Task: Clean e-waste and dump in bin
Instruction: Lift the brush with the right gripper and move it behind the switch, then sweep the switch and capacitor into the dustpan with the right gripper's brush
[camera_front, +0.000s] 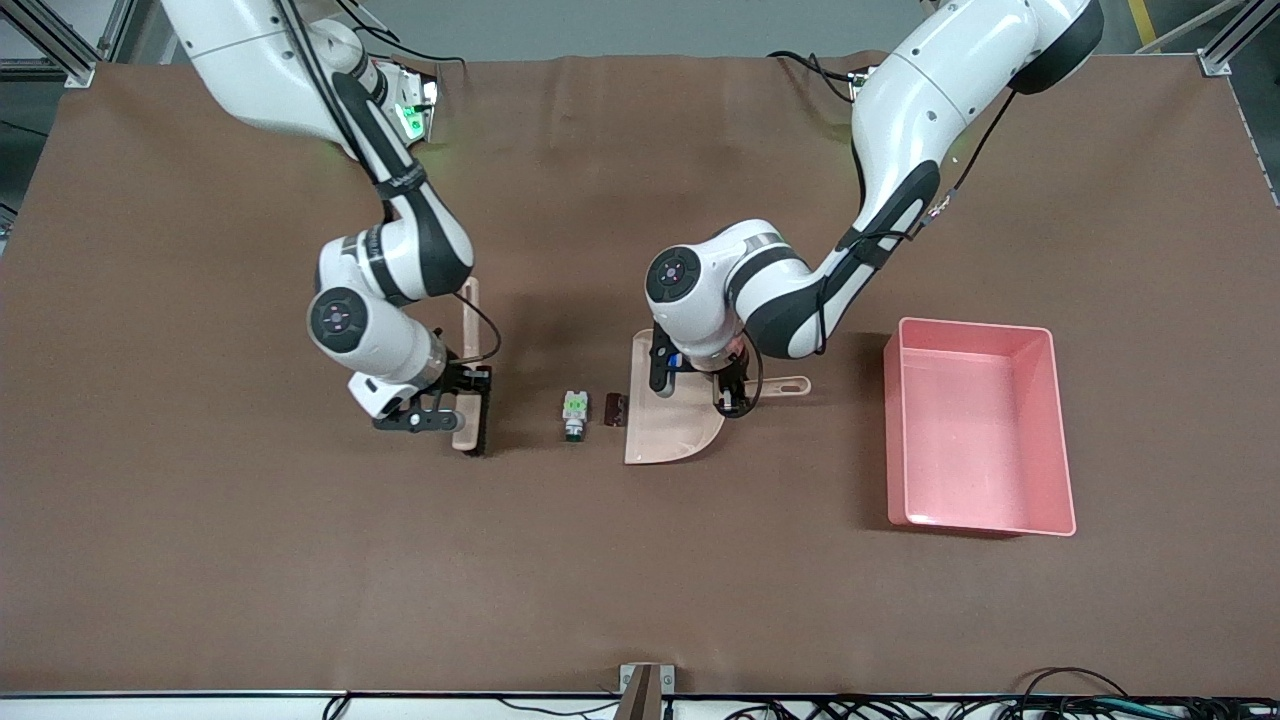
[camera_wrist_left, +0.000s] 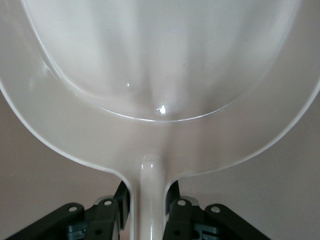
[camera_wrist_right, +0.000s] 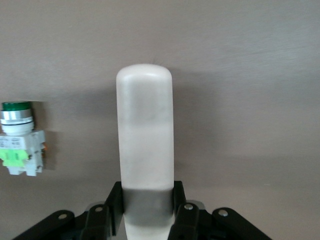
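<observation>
Your beige dustpan (camera_front: 668, 420) sits at frame centre, its handle clamped by the left gripper (camera_front: 731, 396). Your right gripper (camera_front: 462, 400), centre-left, clamps a brush (camera_front: 470, 365). Between them lie the green-topped part (camera_front: 574, 415) and maroon block (camera_front: 615, 409). The pink bin (camera_front: 975, 440) stands centre-right.

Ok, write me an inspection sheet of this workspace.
Surface: brown table.
Job's things: green-topped part and maroon block lie on the table at the dustpan mouth; pink bin toward the left arm's end, nothing seen inside.
Clutter: nothing seen.
Grippers: left gripper shut on the dustpan handle; right gripper shut on brush.
Cables: along both arms and the table's near edge.
Surroundings: aluminium frame at the corners.
</observation>
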